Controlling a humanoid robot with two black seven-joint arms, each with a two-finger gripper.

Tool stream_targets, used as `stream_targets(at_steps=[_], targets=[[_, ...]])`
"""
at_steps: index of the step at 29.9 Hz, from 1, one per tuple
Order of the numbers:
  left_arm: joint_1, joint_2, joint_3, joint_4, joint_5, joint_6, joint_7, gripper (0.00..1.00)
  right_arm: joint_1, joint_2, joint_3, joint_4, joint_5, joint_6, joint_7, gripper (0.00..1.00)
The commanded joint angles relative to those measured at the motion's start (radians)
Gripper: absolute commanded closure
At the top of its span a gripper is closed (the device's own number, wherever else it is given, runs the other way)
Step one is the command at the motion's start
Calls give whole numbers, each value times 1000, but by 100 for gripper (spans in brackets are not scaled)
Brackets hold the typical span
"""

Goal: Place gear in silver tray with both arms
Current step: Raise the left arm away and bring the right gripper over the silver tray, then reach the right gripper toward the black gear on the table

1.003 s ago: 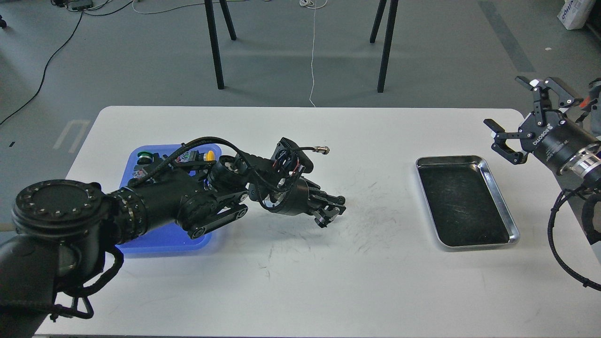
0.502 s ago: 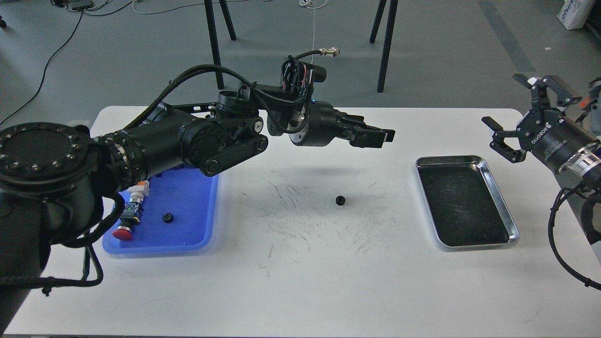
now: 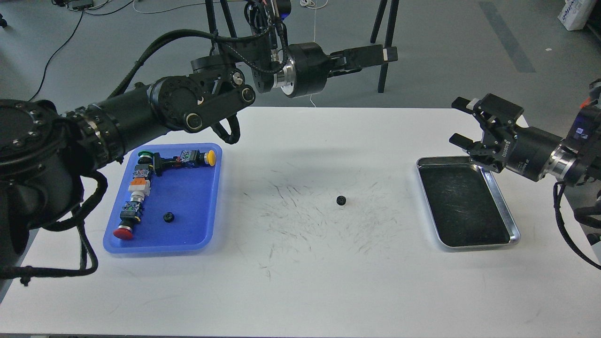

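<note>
A small black gear [image 3: 341, 200] lies on the white table [image 3: 300, 281], mid-table, left of the silver tray [image 3: 465, 206], which is empty. My left gripper [image 3: 387, 54] is raised high beyond the table's far edge, far above the gear and empty; its dark fingers lie close together and I cannot tell them apart. My right gripper [image 3: 461, 121] is open and empty, hovering high above the silver tray's far left corner and pointing left.
A blue plastic tray [image 3: 188, 206] at the left holds a second small black gear [image 3: 168, 217] and several push-button switches [image 3: 141, 188]. Black stand legs [image 3: 213, 47] rise behind the table.
My left gripper left the gear on the table and rose up and back, uncovering the blue tray. My right gripper moved left towards the silver tray.
</note>
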Motion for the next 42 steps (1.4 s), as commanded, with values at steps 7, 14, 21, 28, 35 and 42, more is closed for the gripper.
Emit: stream_targets(at_steps=[7, 14, 21, 28, 35, 42], targets=[[11, 67, -172, 1, -98, -6, 0, 0, 13, -22, -3, 204, -756, 0, 103, 1], [29, 107, -179, -3, -144, 3, 0, 0, 29, -32, -49, 234, -978, 0, 103, 1], [36, 129, -196, -3, -150, 0, 0, 0, 55, -54, -82, 237, -961, 0, 103, 1], [56, 130, -238, -2, -235, -4, 0, 0, 50, -59, -121, 235, -944, 0, 103, 1], [77, 132, -238, 3, -281, 0, 0, 0, 55, -26, -149, 162, -1042, -33, 103, 1], [91, 132, -241, 3, -282, 3, 0, 0, 79, 105, -151, 7, -1070, -148, 103, 1]])
